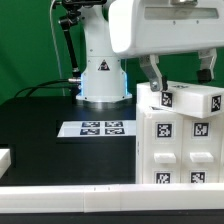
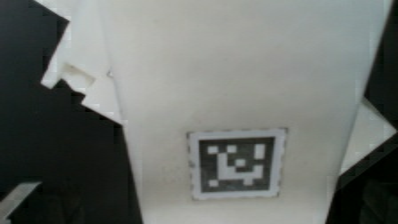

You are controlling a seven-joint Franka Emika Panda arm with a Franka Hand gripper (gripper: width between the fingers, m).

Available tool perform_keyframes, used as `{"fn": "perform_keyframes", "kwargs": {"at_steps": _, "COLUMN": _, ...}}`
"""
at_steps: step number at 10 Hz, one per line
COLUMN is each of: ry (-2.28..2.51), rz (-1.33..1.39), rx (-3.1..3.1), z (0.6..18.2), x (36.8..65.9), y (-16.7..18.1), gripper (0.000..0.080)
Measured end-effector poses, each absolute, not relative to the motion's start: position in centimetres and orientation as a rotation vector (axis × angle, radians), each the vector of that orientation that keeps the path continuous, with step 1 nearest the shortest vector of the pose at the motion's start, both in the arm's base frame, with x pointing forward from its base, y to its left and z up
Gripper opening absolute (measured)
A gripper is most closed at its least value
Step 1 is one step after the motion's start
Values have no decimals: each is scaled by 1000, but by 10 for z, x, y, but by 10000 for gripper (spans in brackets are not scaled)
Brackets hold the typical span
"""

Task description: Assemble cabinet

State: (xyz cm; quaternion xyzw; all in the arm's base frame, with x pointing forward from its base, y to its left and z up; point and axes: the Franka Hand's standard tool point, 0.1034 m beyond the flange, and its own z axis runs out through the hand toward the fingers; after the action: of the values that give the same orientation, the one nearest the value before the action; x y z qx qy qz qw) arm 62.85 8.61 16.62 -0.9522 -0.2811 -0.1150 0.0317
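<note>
The cabinet [image 1: 178, 150] is a large white box with tagged recessed panels at the exterior view's right. A white tagged block [image 1: 186, 99] lies across its top. My gripper [image 1: 178, 84] hangs right over that block, one finger [image 1: 151, 72] to each side, jaws spread wide. In the wrist view the white block [image 2: 214, 90] with one square tag [image 2: 237, 165] fills the picture under the gripper [image 2: 199, 216]. Dark gaps show between the block's sides and the fingers at the picture's edges. The jaws stand open and hold nothing.
The marker board [image 1: 97, 128] lies on the black table in front of the white robot base [image 1: 101, 82]. A small white piece [image 1: 5, 157] sits at the exterior view's left edge. A white rail [image 1: 70, 195] runs along the front.
</note>
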Motion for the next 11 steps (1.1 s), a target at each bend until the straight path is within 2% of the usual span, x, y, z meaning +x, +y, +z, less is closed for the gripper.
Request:
{"fn": "perform_keyframes", "kwargs": {"at_steps": 7, "ry": -770, "rz": -326, "rx": -2954, "z": 156, "x": 621, "y": 88, "gripper": 796}}
{"fn": "perform_keyframes", "kwargs": {"at_steps": 9, "ry": -766, "rz": -328, "rx": -2956, "z": 156, "x": 622, "y": 87, "gripper": 554}}
{"fn": "perform_keyframes", "kwargs": {"at_steps": 11, "ry": -757, "rz": -329, "rx": -2959, "z": 155, "x": 622, "y": 85, "gripper": 557}}
